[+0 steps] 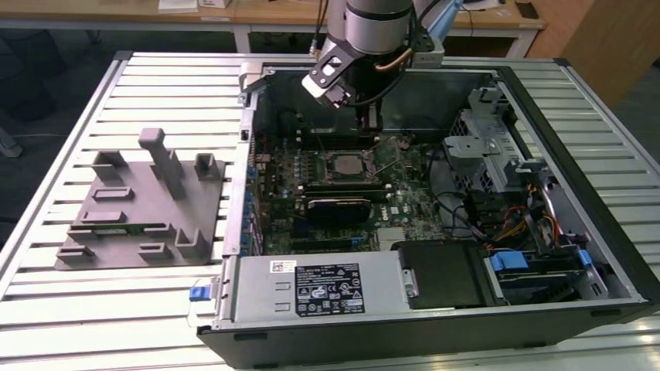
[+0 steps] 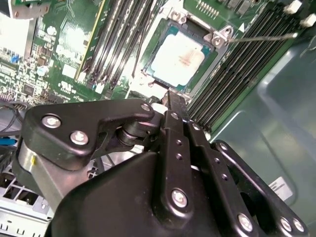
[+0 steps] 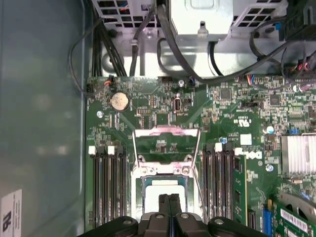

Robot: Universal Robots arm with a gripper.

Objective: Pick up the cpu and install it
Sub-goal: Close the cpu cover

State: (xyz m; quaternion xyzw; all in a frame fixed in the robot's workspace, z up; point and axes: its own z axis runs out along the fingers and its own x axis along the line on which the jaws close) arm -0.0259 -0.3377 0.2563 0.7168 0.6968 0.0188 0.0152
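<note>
First wrist view: fingers [image 3: 164, 203] closed over the cpu [image 3: 168, 185]

The fingers are seen pressed together with nothing gripped, just above the cpu. The cpu is set flat into the motherboard [image 3: 237, 118], between memory slots [image 3: 111, 187]. Beyond, a hinged metal frame [image 3: 166, 132] is swung open, inside a computer case [image 1: 454, 93] laid on the desk [image 1: 62, 325].

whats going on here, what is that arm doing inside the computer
A robot arm is reaching into an open computer case lying on a slatted table. Its pincer hangs just above the motherboard socket, fingers shut together with nothing between them. The cpu already lies flat in the socket, but the socket's metal retaining frame is flipped open, so it isn't clamped down.
</note>
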